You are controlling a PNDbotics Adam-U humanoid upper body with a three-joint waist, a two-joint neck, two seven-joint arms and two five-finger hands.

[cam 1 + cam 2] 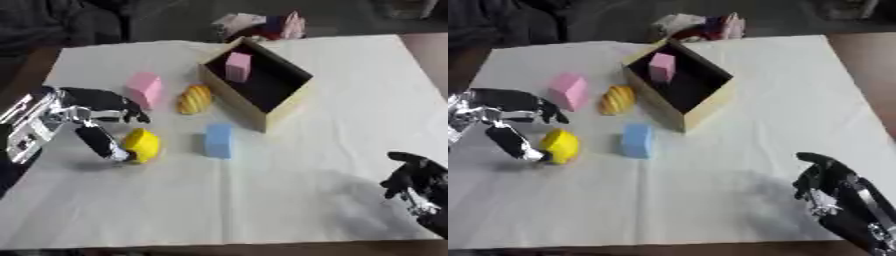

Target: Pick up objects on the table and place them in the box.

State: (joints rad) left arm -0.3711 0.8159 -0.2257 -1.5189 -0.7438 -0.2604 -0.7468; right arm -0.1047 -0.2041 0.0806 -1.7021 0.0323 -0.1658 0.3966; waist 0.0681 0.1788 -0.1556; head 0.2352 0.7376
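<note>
A yellow rounded object lies on the white cloth at the left. My left hand is spread around it: the thumb touches its left side, while the fingers reach over the cloth behind it without closing. An open wooden box stands tilted in the middle, with a pink block inside. On the cloth lie another pink block, an orange ridged object and a blue block. My right hand rests open at the lower right, holding nothing.
A heap of pink and dark things lies at the table's far edge behind the box. The white cloth covers most of the table. The table's front edge runs along the bottom of both views.
</note>
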